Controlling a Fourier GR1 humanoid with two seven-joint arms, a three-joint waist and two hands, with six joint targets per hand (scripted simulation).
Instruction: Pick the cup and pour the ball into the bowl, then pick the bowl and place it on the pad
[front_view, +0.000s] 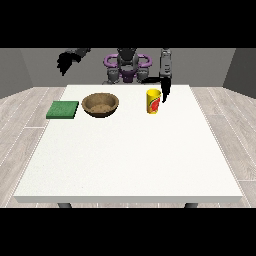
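- Step in hand, as I judge it: the first one, picking the cup. The yellow cup (153, 101) is standing upright on the white table (130, 160), near the far edge and somewhat toward the far right corner as the view shows it.
- The hand at the view's right (164, 90) is hanging fingers-down just beside the cup, at its right rim. I cannot tell whether it is touching the cup or whether its fingers are closing; nothing shows it gripping the cup.
- The hand at the view's left (65, 61) is hovering raised beyond the table's far left corner, holding nothing. How its fingers lie is not readable.
- The ball is not showing; presumably it is sitting inside the cup, hidden by the wall.
- The brown bowl (100, 104) is sitting near the far edge, left of the cup and well apart from it. Whether it is holding anything is unclear.
- The green pad (63, 109) is lying flat at the far left corner, just beside the bowl, its left side close to the table's left edge.
- Next move is calling for: closing round the cup wall, lifting it level, carrying it left along the far edge to above the bowl, then tipping.
- Room: bare table is showing between cup and bowl, so the carry path is looking unobstructed. The whole near half is offering spare room. The pad's nearness to the left edge is leaving little margin when setting the bowl down.
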